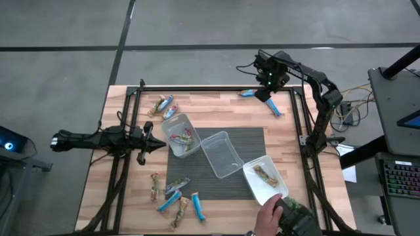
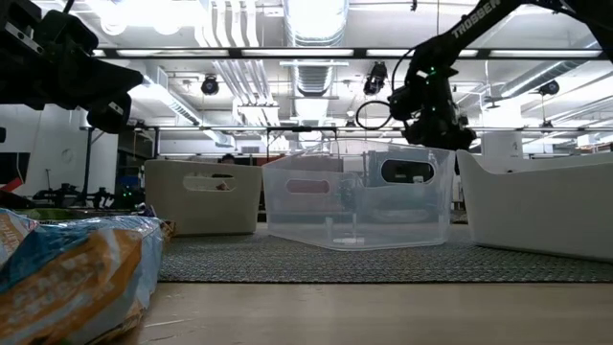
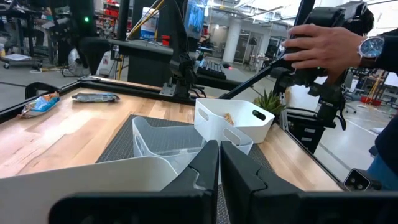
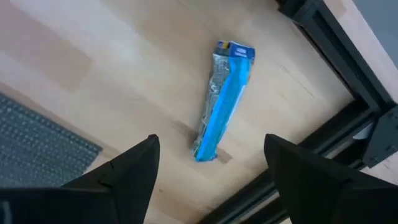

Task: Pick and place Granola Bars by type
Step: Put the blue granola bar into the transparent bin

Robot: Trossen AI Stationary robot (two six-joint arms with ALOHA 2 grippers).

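Here, lower your right gripper [image 4: 211, 171], jaws spread, squarely astride the blue bar [image 4: 225, 99] near the tabletop's far right corner; left gripper [image 1: 156, 145] pressed together.

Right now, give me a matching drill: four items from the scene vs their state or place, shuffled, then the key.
1. left gripper
2. right gripper
3. middle tub
4. person's hand

A. empty, on the mat
B. open above a blue bar
C. on the black device by the white tub with tan bars
D. shut, at the table's left side

Pairs: 1-D, 2-B, 3-A, 4-C
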